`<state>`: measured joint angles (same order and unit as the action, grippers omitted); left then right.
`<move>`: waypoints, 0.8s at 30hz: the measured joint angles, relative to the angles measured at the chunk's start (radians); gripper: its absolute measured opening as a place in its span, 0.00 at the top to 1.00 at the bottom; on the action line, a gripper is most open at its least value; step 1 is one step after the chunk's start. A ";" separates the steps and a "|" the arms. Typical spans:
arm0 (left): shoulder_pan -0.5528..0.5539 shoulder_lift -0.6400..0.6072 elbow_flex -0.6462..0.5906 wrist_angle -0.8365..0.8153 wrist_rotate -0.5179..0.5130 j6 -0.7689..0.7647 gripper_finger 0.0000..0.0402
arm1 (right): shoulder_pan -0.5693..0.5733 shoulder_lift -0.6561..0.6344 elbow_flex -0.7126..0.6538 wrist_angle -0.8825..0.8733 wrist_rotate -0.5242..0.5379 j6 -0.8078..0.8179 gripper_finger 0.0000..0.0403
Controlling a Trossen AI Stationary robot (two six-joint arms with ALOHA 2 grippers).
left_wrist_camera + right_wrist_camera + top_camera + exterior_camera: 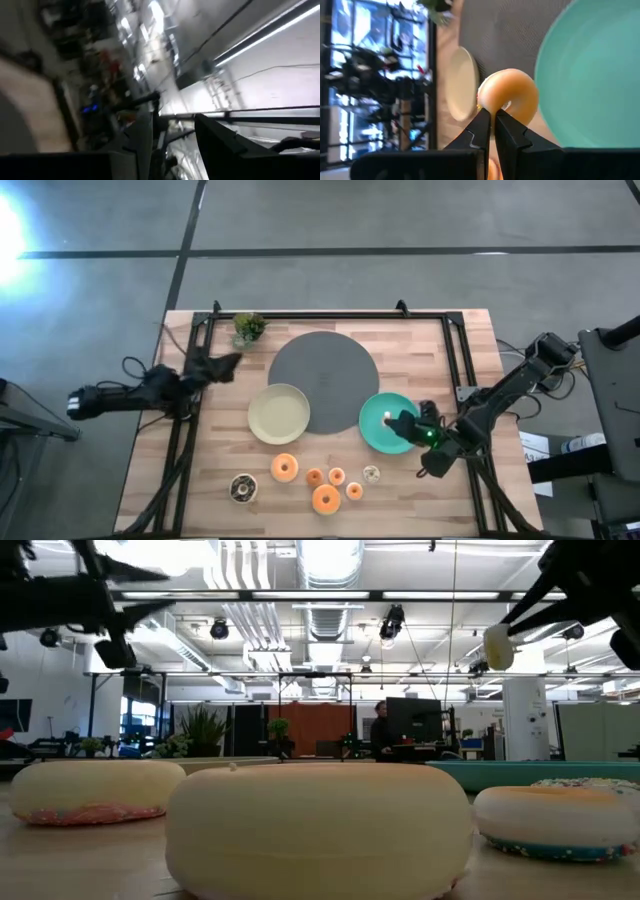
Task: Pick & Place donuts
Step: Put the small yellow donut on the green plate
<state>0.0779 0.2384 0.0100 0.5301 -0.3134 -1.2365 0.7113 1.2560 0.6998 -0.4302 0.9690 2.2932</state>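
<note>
My right gripper (398, 423) is over the teal plate (375, 432), shut on a small orange donut (509, 97). The donut also shows in the high view (386, 418) and high up in the low view (498, 646). Several more donuts lie on the table's near part: a big orange one (284, 468), a chocolate one (243, 488), a white one (371, 474) and small orange ones (337, 476). My left gripper (226, 365) is open and empty, raised over the table's far left; its fingers show in the left wrist view (172, 142). My right gripper pinches the donut's ring (495, 107) between its two fingertips, at the side nearest the gripper. The fingers come from the table's right, slanting down. The donut is lifted clear, above the teal plate's left part, and stands out beyond the fingertips.
A large dark grey disc (323, 383) lies at the table's middle, with a cream plate (279, 413) at its near left edge. A small green plant (248, 328) stands at the far left. Black frame rails (455, 355) run along the table's sides.
</note>
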 joint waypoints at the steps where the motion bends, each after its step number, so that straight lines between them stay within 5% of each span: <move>1: -0.011 0.053 0.008 -0.004 -0.001 -0.020 0.70 | -0.005 0.000 0.000 0.000 0.016 0.002 0.97; 14: -0.142 0.900 0.476 -0.021 -0.014 0.263 0.68 | -0.099 -0.002 0.000 0.011 0.068 0.006 0.97; 19: -0.184 1.119 0.663 0.001 -0.036 0.441 0.68 | -0.139 -0.009 0.000 0.060 0.115 -0.032 0.97; 24: -0.185 1.226 0.783 0.009 0.030 0.458 0.68 | -0.136 -0.019 -0.001 0.052 0.115 -0.047 0.97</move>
<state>-0.1067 1.4643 0.7931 0.5393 -0.2832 -0.7784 0.5750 1.2373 0.6991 -0.3782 1.0841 2.2463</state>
